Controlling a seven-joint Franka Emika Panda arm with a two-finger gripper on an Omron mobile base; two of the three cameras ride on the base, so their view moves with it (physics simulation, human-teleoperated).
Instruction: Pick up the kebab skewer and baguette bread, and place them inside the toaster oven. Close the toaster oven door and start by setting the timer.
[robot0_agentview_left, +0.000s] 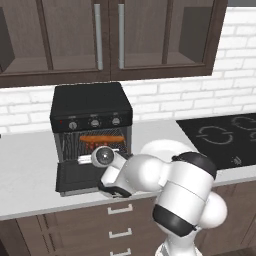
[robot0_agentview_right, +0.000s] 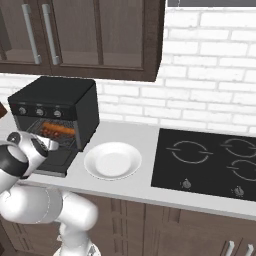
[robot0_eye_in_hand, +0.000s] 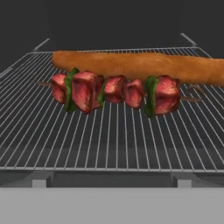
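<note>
One glossy meat-and-pepper skewer and one crusty baguette lie on the oven's wire rack, door down; the hand released, holding nothing.

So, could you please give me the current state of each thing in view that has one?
toaster oven: red light on.
toaster oven door: open, folded down flat.
wire rack: holds both foods.
kebab skewer: lying on the rack.
baguette: lying on the rack behind the skewer.
plate: empty, on the counter.
stovetop: nothing on its burners.
upper cabinets: doors closed.
</note>
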